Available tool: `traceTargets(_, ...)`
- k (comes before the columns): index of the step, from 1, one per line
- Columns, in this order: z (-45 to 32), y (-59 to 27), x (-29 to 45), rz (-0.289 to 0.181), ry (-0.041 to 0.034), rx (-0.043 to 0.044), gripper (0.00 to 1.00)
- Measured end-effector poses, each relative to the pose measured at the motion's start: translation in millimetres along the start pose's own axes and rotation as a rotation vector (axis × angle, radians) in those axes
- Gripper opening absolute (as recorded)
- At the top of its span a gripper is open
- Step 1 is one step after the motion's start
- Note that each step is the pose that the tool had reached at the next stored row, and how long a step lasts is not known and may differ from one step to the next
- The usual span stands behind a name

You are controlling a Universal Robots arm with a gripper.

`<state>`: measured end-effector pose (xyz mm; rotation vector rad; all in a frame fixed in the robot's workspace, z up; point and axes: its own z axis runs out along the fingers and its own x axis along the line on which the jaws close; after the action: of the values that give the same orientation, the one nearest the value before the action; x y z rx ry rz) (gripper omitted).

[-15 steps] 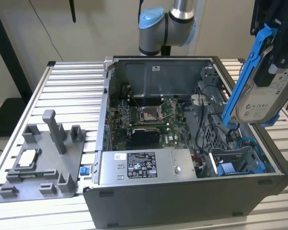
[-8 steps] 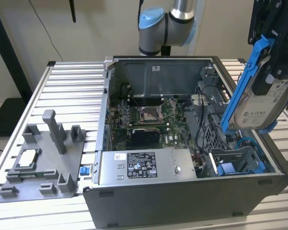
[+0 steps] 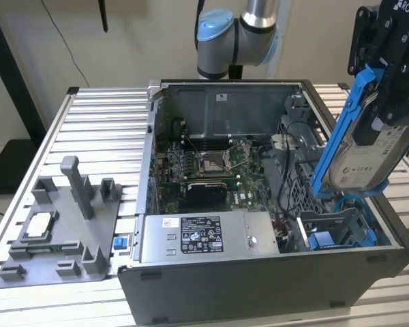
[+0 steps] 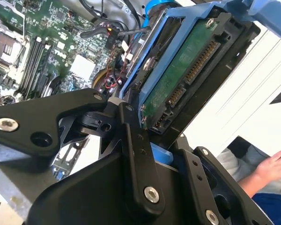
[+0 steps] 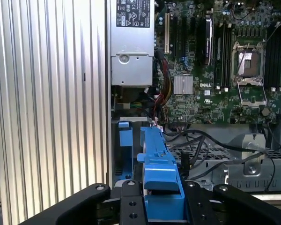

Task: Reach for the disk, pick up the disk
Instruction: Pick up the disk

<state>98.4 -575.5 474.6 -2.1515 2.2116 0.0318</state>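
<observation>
The disk [image 3: 368, 153], a silver-grey drive with a white label in a bright blue carrier frame, hangs tilted above the right front corner of the open computer case [image 3: 259, 286]. My gripper [image 3: 387, 85] is shut on its upper end, and its lower end is just over the drive bay. In the second wrist view the disk's green circuit-board underside [image 4: 187, 70] shows above the black fingers [image 4: 136, 154]. The first wrist view looks along the blue carrier edge [image 5: 158, 164], which runs out from my gripper [image 5: 161, 204].
Inside the case are the motherboard [image 3: 211, 163], a grey power supply [image 3: 204, 238], loose cables and a fixed blue bracket [image 3: 324, 240]. A grey fixture [image 3: 61, 231] holding a small silver chip [image 3: 39, 225] lies on the slatted table [image 3: 102, 129]. A person's hand [image 4: 271, 166] is nearby.
</observation>
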Motion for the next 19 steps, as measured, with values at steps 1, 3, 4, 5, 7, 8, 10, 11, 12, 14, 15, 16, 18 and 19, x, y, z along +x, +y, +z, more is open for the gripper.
traceTargets(1, 0.0, 0.0, 0.1, 0.000, -0.0001, 0.0000, 0.00)
traceTargets(3, 0.9, 0.0, 0.6, 0.000, -0.0004, -0.0009, 0.00)
traceTargets(4, 2.0, 0.0, 0.7, 0.000, 0.0004, -0.0011, 0.00)
traceTargets(5, 3.4, 0.0, 0.8, 0.000, 0.0011, -0.0012, 0.00)
traceTargets(7, 6.9, 0.0, 1.1, 0.000, 0.0015, -0.0013, 0.00)
traceTargets(8, 8.7, 0.1, 1.6, 0.000, 0.0016, -0.0013, 0.00)
traceTargets(10, 11.6, 0.0, 2.6, 0.000, 0.0016, -0.0048, 0.00)
traceTargets(11, 12.2, 0.0, 3.6, 0.000, 0.0019, -0.0080, 0.00)
traceTargets(12, 12.9, 0.0, 4.6, -0.001, 0.0018, -0.0109, 0.00)
traceTargets(14, 13.5, -0.2, 6.1, -0.005, 0.0016, -0.0133, 0.00)
traceTargets(15, 13.5, -0.4, 7.0, -0.007, 0.0018, -0.0137, 0.00)
traceTargets(16, 13.5, -0.4, 7.1, -0.008, 0.0017, -0.0139, 0.00)
traceTargets(18, 13.4, -0.5, 7.2, -0.008, 0.0018, -0.0140, 0.00)
traceTargets(19, 13.5, -0.5, 7.4, -0.008, 0.0017, -0.0139, 0.00)
